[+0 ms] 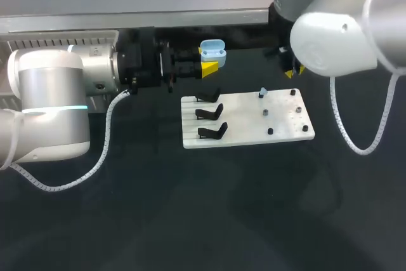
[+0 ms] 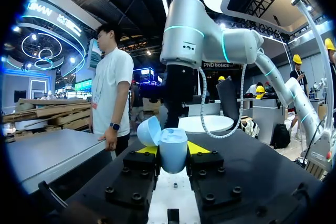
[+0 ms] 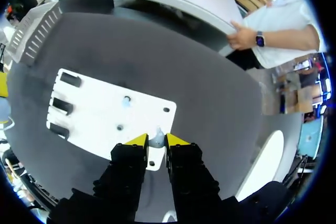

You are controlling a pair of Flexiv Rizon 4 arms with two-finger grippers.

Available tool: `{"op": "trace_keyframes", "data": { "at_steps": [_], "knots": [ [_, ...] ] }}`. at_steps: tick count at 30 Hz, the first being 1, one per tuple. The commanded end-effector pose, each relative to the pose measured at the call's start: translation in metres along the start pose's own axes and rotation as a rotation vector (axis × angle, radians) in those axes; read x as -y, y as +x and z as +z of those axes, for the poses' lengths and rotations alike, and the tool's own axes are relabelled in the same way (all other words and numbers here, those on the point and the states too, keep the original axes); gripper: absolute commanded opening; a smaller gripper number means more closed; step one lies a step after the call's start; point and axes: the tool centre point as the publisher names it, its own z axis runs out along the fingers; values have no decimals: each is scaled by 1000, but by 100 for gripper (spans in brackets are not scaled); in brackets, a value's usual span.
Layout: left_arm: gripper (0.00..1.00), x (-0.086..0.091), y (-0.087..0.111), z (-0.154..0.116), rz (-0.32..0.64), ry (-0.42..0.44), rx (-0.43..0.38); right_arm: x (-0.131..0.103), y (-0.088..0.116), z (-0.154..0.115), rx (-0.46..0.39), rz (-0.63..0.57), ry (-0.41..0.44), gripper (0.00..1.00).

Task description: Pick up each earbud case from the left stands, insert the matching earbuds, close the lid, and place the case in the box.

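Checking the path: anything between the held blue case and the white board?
Nothing: the head view shows only bare black table between the case and the board.

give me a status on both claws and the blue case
Left claw shut on the blue case, lid open. Right claw shut on a small pale earbud above the white board. Nothing seen between the two.

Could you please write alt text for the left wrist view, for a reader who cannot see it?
The left gripper is shut on a light blue earbud case, held between its yellow-tipped fingers with the lid hinged open to one side. Beyond the case, the right arm hangs over the dark table.
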Motion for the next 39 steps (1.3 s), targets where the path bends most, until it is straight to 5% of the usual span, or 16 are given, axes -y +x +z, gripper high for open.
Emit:
{"op": "trace_keyframes", "data": {
  "at_steps": [1,7,20,28,39],
  "knots": [
    [0,2,0,0,4,-9,4,-9,22,-52,20,1,2,0],
    [0,2,0,0,4,-9,4,-25,36,-80,-7,1,-9,0],
    [0,2,0,0,4,-9,4,-25,36,-80,-7,1,-9,0],
    [0,2,0,0,4,-9,4,-41,26,-88,-41,621,71,0],
    [0,2,0,0,4,-9,4,-69,28,-103,-69,964,72,0]
  ]
}}
